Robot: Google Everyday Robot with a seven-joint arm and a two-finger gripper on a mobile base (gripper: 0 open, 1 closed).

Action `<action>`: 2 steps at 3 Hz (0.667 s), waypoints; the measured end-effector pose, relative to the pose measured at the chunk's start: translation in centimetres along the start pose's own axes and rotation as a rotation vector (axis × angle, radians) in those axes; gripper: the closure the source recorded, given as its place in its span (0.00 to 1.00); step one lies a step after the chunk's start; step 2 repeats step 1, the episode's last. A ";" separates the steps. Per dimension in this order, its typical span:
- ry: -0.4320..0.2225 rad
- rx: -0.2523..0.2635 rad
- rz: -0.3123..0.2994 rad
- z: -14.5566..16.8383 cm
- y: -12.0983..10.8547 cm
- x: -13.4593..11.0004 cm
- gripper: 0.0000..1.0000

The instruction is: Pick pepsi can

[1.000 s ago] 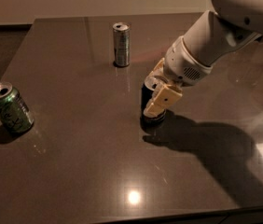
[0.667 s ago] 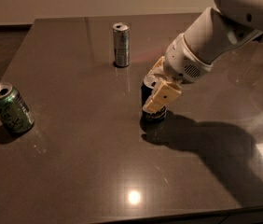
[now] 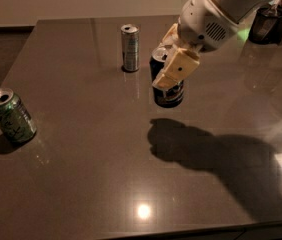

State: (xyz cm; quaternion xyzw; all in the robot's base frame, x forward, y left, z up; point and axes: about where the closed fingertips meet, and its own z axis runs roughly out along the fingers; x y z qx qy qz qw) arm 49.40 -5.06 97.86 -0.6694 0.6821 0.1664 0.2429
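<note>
Gripper (image 3: 167, 79) mid-counter (image 3: 81, 164), fingers (image 3: 177, 68) clamped on pepsi can (image 3: 170, 98) | I judge can just lifted | remaining: secure lift.

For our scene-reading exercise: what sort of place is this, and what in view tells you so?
Probably an office break room or kitchen: a dark polished counter, drink cans like the green can, a snack jar at the back. The gripper grips the dark blue can mid-counter.
</note>
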 end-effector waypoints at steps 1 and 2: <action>0.000 0.000 0.000 0.0 0.0 0.0 1.00; 0.000 0.000 0.000 0.0 0.0 0.0 1.00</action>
